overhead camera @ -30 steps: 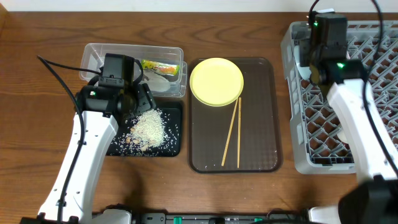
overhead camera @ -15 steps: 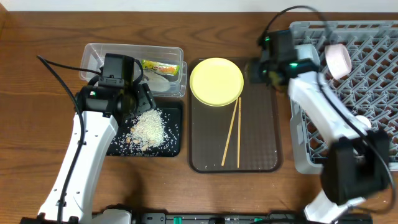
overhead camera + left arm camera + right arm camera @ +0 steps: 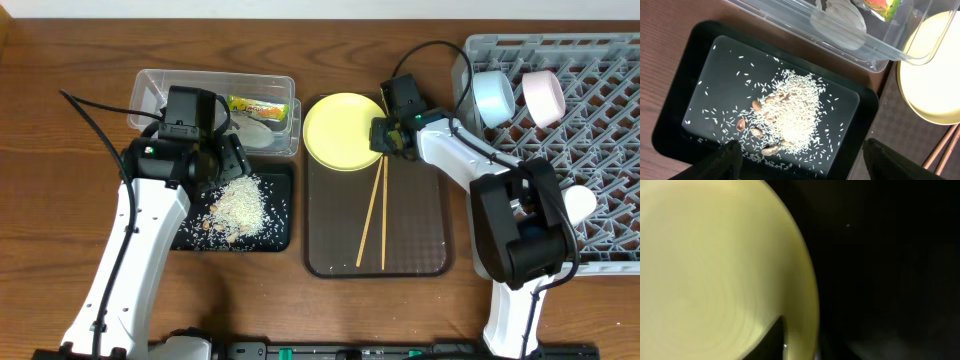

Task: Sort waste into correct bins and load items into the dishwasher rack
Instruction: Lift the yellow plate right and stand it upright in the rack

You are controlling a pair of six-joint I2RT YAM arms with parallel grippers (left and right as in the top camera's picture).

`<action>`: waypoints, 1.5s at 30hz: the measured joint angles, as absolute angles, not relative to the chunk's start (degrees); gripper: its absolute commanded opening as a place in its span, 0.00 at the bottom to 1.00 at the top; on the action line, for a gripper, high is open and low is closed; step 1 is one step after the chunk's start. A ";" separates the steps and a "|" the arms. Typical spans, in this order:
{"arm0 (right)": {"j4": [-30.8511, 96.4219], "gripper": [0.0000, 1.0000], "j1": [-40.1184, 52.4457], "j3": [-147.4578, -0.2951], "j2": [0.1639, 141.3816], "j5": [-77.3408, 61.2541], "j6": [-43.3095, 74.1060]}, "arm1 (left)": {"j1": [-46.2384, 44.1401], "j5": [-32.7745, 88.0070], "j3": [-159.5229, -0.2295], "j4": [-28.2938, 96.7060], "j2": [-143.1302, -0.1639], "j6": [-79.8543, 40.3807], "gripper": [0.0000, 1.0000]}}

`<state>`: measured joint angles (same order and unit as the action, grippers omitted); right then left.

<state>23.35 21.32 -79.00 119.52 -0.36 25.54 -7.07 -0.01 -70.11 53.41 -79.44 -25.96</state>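
The yellow plate (image 3: 340, 132) lies at the back of the dark brown serving tray (image 3: 420, 210). My right gripper (image 3: 385, 135) is at its right rim. In the right wrist view the plate (image 3: 715, 265) fills the left, with one finger on top of it and the rim between the jaws. Two chopsticks (image 3: 375, 212) lie beside it. My left gripper (image 3: 215, 160) hangs open over the black tray (image 3: 695, 65), above the rice (image 3: 795, 110). The wrapper (image 3: 255, 105) lies in the clear tub (image 3: 160, 85).
The grey rack (image 3: 600, 150) at the right holds a light-blue bowl (image 3: 493, 97), a pale bowl (image 3: 543, 97) and a small white cup (image 3: 580, 203). A few brown nuts (image 3: 757, 132) lie among the rice. The tub's edge (image 3: 840, 47) borders the black tray.
My right arm has swung left from the rack, down to the yellow plate's right rim. The plate has shifted slightly left. The left arm has not moved.
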 measured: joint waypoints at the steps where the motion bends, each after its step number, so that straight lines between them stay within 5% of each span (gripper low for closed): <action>1: 22.79 0.01 21.47 -79.00 119.52 0.03 26.11 | -7.07 -0.01 -70.11 53.39 -79.44 -25.96 0.80; 13: 26.02 0.01 18.20 -79.13 111.09 5.65 22.50 | -7.07 -0.01 -70.11 53.41 -79.44 -25.96 0.80; 25: 34.26 0.01 6.74 -80.93 82.76 27.77 -3.20 | -7.07 -0.01 -70.11 53.41 -79.44 -25.96 0.79; 32: 41.10 0.01 -0.08 -80.93 81.73 43.44 -16.56 | -7.07 -0.01 -70.08 53.43 -79.44 -25.96 0.80; 45: 47.35 0.01 -3.95 -79.24 88.92 45.45 -15.51 | -7.07 -0.01 -70.08 53.41 -79.44 -25.96 0.79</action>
<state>47.35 -3.95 -79.24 88.92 45.45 -15.51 -7.07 -0.01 -70.08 53.41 -79.44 -25.96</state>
